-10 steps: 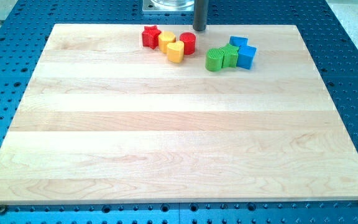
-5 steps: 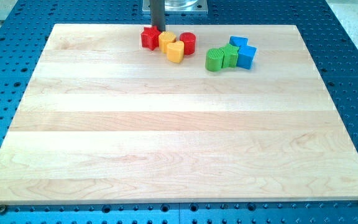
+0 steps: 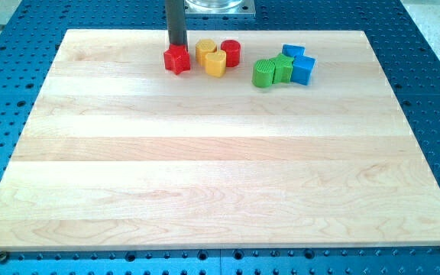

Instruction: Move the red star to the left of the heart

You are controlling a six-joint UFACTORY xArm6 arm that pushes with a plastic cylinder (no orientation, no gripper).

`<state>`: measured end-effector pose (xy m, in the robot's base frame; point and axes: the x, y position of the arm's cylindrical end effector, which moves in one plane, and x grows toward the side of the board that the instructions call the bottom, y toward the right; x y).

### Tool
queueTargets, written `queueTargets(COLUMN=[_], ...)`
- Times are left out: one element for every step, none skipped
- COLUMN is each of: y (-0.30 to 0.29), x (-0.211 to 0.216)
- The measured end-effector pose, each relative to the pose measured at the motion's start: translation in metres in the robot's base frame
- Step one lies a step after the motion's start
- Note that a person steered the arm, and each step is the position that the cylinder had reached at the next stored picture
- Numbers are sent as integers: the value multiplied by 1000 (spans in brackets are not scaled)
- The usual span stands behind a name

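The red star (image 3: 177,59) lies near the view's top, left of the yellow heart (image 3: 215,64), with a gap between them. My tip (image 3: 176,46) stands right behind the star, at its top edge, touching it. A second yellow block (image 3: 205,50) sits just above and left of the heart, and a red cylinder (image 3: 231,52) sits to the heart's upper right.
A cluster lies right of the heart: a green cylinder (image 3: 263,74), a green block (image 3: 283,69), and two blue blocks (image 3: 303,69) (image 3: 292,52). The wooden board (image 3: 205,176) rests on a blue perforated table.
My tip swept left along the board's top edge, reached the red star and pushed it down and left, away from the yellow blocks. The other blocks have not moved.
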<state>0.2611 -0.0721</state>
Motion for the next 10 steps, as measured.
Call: queueTargets(y=[0, -16, -48, -65, -58, -31, -30, -29, -34, -50], x=[6, 6, 6, 6, 15, 42, 42, 37, -12, -53])
